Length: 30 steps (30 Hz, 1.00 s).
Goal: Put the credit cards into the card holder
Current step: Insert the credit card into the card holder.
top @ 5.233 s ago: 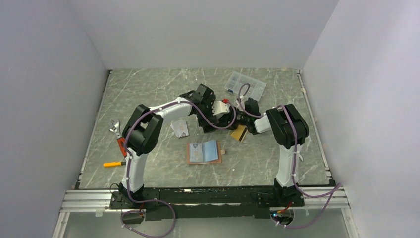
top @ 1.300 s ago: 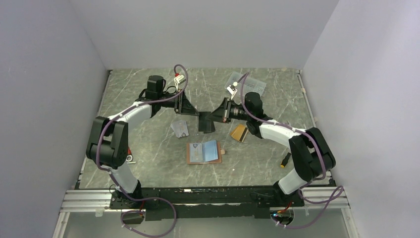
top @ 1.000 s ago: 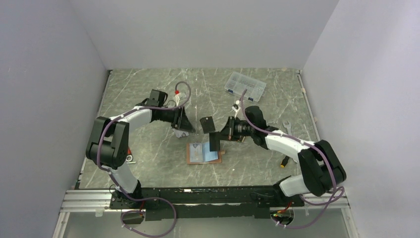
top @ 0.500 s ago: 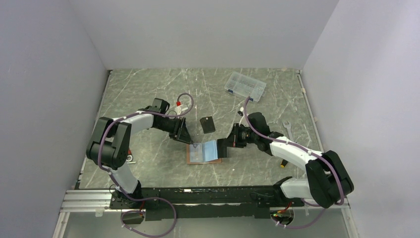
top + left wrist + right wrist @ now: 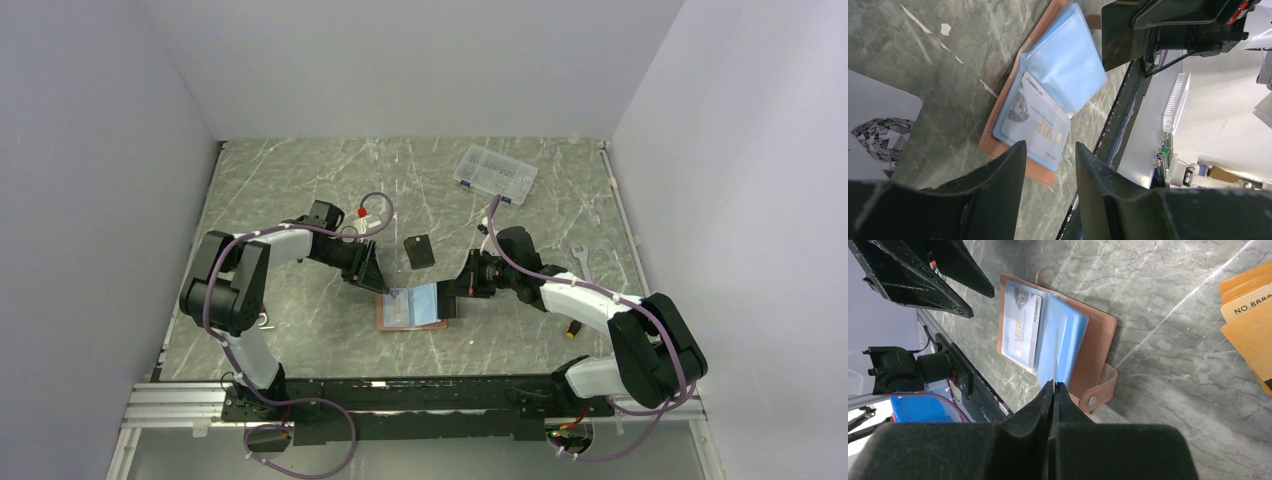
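**Top external view.** Over the last second or so both arms have moved from mid-worktop and closed in on the card holder. It lies open on the worktop. The right end effector is now at its right edge and the left end effector at its upper-left corner. The small black rectangle lies apart behind them.

**Left wrist view.** The left fingers are spread with nothing between them, low over the holder's left side. One silver-grey card is already seated in a pocket. A second silver-grey card lies loose on the worktop just beside the fingers.

**Right wrist view.** The right fingers are pressed together on a thin card. It is seen edge-on, so its colour cannot be told. Its edge is lined up over the blue-grey pockets. The orange-gold cards remain loose, well apart to the right.

**Assessment.** The carry appears complete and insertion is imminent. The task is judged to be at an early stage, with several cards outstanding.
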Available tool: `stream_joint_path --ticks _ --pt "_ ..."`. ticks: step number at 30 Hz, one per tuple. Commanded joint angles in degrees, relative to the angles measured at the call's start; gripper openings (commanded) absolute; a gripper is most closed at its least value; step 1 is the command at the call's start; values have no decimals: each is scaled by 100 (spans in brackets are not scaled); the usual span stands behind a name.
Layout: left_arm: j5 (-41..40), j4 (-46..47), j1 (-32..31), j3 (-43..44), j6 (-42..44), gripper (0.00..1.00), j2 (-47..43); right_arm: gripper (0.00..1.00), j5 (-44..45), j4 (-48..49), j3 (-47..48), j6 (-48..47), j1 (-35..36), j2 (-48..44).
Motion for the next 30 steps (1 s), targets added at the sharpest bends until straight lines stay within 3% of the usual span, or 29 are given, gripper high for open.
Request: stream_joint_path --ticks 1,18,30 --pt "41 1 -21 31 264 46 39 0 -55 254 81 25 -37 -120" --pt "67 -75 -18 95 334 45 -53 0 -423 970 205 366 -18 363" --pt "214 -388 194 249 520 45 -33 0 -759 989 717 127 401 710"
